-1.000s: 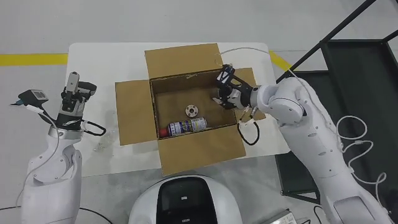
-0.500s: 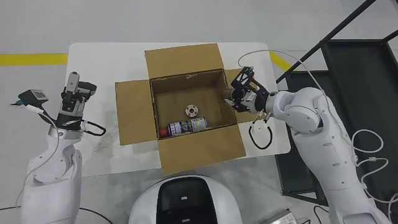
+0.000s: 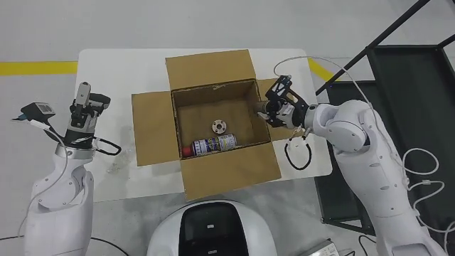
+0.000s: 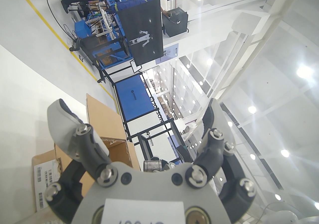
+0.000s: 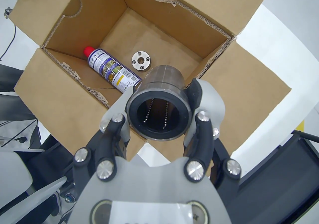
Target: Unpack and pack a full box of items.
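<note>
The metal cylinder sleeve is clamped lengthwise in the right claw, whose fingers close on its sides. It hangs over the right rim of the open cardboard box, with the spread right flap just under it. On the box floor a spray can lies on its side along the wall nearest the robot. A small round flange lies flat just beside it, not touching.

The box stands mid-desk, all four flaps folded out. The left claw is well apart at the desk's left edge, fingers spread wide and empty. A black rack stands to the desk's right.
</note>
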You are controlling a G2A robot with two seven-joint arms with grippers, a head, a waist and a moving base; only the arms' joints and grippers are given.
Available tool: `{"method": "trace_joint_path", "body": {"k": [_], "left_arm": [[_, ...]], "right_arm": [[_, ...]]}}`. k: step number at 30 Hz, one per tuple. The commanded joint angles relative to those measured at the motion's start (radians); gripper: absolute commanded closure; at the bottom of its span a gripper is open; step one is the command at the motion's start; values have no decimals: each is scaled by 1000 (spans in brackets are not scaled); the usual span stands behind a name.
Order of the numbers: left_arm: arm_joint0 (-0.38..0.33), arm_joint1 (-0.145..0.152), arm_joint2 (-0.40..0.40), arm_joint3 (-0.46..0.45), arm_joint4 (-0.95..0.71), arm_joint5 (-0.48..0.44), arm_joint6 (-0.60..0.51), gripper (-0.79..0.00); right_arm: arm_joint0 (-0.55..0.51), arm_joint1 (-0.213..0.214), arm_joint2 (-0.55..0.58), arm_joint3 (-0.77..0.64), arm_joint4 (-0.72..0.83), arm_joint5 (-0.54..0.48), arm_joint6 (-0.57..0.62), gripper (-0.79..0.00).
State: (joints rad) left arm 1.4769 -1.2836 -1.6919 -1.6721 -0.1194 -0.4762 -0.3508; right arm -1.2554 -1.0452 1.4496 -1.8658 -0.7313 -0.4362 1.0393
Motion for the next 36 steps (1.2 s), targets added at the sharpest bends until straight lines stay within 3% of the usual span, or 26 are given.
{"method": "trace_joint_path", "body": {"k": [1,8,12,21,36], "left_arm": [[0,0,0,0,0,0,0,-785],[0,0,0,0,0,0,0,-785],[0,0,0,0,0,0,0,-785],[0,0,0,0,0,0,0,-785],[0,0,0,0,0,0,0,-785]], "right_arm": [[-3,6,44,19,14,3,-2,0],[-6,27,210,156,70,35,-17,0],[21,36,243,265,-31,114,-50,0],[171,25,89,545,-234,239,-129,0],[408,-41,-163,962,-215,278,-232,0]]}}
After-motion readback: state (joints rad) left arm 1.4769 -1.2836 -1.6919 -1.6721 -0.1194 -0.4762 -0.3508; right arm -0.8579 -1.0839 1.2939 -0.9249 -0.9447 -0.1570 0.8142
